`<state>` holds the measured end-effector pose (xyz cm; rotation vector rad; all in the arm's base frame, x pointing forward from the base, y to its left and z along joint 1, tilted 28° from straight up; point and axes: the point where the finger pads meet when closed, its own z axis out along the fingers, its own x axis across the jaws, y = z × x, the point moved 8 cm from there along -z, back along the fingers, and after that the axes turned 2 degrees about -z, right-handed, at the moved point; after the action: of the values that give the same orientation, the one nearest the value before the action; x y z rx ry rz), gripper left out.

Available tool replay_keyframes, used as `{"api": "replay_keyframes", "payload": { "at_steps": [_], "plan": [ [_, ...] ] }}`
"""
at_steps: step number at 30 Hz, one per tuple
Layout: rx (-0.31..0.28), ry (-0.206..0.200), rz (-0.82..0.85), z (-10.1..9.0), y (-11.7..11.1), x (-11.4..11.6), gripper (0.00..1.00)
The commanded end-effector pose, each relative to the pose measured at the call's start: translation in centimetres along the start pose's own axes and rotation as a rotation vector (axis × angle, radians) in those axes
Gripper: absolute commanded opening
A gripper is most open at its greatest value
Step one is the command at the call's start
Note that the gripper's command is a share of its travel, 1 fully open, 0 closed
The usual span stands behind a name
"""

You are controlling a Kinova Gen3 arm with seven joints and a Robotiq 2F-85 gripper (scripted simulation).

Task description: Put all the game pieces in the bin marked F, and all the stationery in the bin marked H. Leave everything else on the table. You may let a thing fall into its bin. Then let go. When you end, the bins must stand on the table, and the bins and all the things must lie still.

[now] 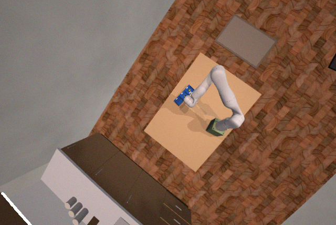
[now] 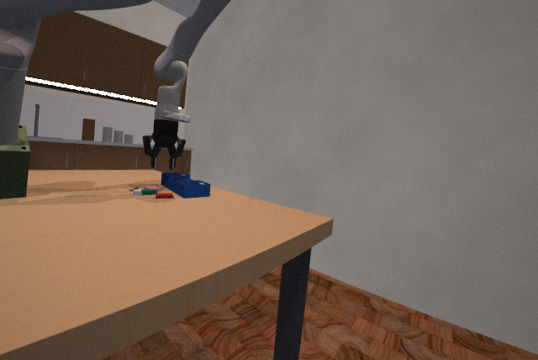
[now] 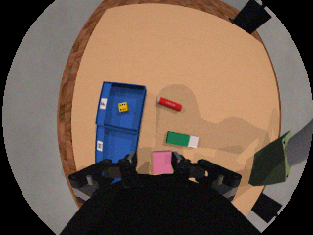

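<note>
Three joined blue bins [image 3: 119, 125] stand near the table's edge; they also show in the side view [image 2: 186, 184] and from above [image 1: 184, 95]. A small yellow die [image 3: 121, 108] lies in the farthest bin. On the table beside the bins lie a red piece [image 3: 170, 104], a green and white piece [image 3: 182, 139] and a pink piece [image 3: 162, 161]; the side view shows them too [image 2: 150, 191]. My gripper [image 2: 164, 160] is open and empty, hovering well above the table over the pink piece, beside the bins.
The arm's green base block [image 2: 13, 169] stands on the table, seen also in the wrist view [image 3: 270, 160]. The table edge runs close behind the bins. A small yellowish thing [image 2: 135, 187] lies past the pieces.
</note>
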<state>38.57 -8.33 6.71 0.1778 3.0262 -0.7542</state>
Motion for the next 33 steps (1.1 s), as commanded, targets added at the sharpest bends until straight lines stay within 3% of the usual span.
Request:
{"api": "replay_keyframes", "payload": {
  "at_steps": [1,4,9,33],
  "plan": [
    [0.002,-0.011,-0.033,-0.2,2.2,0.8,0.55],
    [0.002,-0.011,-0.033,-0.2,3.9,1.8,0.55],
    [0.000,-0.013,-0.030,-0.2,4.5,1.8,0.55],
    [-0.002,-0.008,-0.030,-0.2,3.7,1.5,0.55]
  ]
}}
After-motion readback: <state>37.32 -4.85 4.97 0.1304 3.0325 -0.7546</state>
